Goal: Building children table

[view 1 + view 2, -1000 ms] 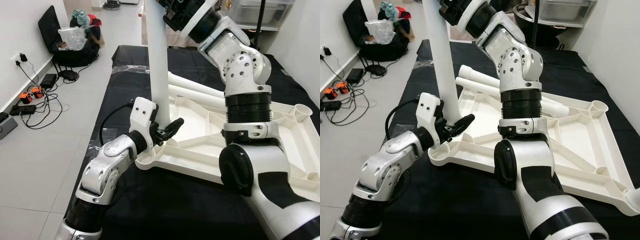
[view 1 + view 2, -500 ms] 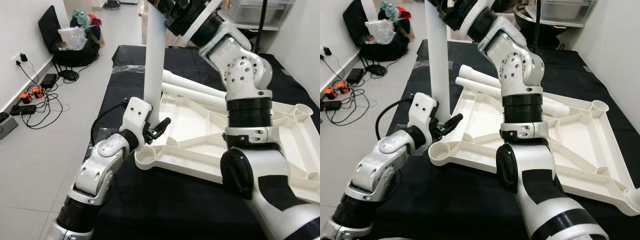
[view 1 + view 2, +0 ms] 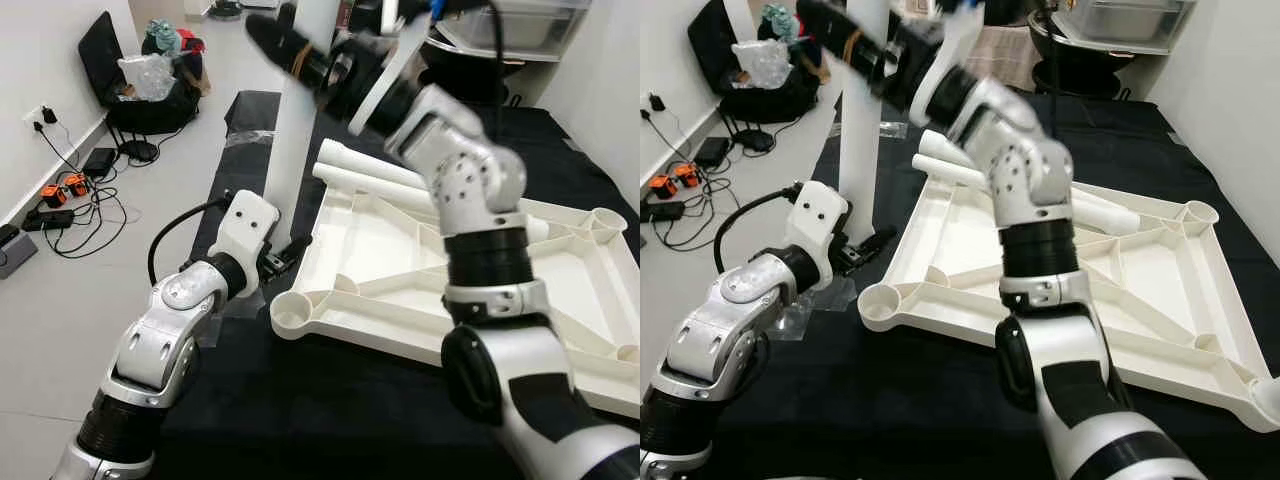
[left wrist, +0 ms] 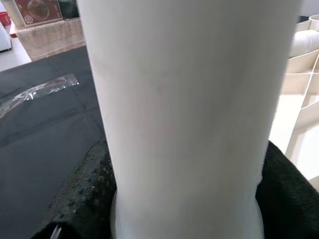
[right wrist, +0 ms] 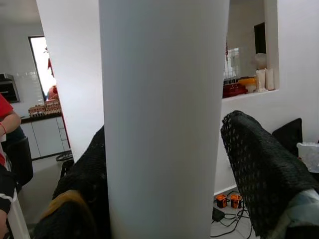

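Observation:
A white tabletop lies upside down on a black cloth, its round corner socket nearest my left arm. An upright white table leg stands left of that socket, over the cloth's edge. My left gripper is shut on the leg's lower end; the left wrist view has the leg between black fingers. My right gripper is open around the leg near its top, where the leg sits between padded fingers. Two more legs lie across the tabletop's far side.
Cables, power strips and bags lie on the tiled floor at the left. A strip of clear tape is on the cloth. A grey bin stands at the back. A person in red is in a far room.
My left gripper has carried the upright leg's lower end to the left, away from the tabletop's corner. The right forearm has swung left and is blurred.

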Controlling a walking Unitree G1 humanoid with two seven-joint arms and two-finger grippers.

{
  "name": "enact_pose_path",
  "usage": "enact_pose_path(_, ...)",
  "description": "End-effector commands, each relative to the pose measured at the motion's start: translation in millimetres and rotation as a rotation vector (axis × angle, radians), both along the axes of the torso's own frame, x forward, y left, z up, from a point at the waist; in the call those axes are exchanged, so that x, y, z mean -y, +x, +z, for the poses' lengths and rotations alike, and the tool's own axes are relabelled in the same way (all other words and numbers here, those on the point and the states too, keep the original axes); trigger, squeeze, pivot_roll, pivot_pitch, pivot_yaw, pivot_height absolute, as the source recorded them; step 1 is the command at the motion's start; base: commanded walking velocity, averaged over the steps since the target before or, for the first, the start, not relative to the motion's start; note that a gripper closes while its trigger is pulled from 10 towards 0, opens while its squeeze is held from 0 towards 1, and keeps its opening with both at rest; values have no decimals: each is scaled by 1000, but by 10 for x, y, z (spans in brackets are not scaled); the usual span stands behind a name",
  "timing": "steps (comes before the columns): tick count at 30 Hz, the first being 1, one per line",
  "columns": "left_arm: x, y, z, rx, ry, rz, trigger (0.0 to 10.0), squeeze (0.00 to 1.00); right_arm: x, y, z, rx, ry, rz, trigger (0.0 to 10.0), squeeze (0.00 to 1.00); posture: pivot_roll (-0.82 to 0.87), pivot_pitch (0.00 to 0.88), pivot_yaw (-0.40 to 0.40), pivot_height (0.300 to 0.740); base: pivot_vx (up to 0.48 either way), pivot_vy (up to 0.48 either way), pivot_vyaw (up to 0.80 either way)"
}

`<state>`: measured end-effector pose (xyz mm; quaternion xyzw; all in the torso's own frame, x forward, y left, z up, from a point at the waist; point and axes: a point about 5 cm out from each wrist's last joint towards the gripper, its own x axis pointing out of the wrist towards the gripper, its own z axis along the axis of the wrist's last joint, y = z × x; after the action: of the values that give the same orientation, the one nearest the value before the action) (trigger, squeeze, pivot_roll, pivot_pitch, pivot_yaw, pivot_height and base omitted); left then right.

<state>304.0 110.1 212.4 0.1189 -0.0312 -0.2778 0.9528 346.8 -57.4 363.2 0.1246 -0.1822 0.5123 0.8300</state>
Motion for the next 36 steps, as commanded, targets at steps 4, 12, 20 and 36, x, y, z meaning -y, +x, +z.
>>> enact_pose_path(4,66,28,109,46,15,-36,10000,0,-105,-56,-79,-16,-17,16,10000,0,47,50,-74,740,0,0,0)
enact_pose_path(12,117,63,160,58,25,-66,10000,0,-235,-89,-336,-52,-51,-24,10000,0,47,52,-71,740,0,0,0)
enact_pose_path(20,147,72,167,59,29,-80,10000,0,-308,-110,-430,-56,-76,-51,10000,0,46,55,-72,740,0,0,0)
enact_pose_path(36,169,29,91,46,72,-124,10000,0,-410,-154,-562,-82,-141,-52,10000,0,49,60,-69,740,0,0,0)
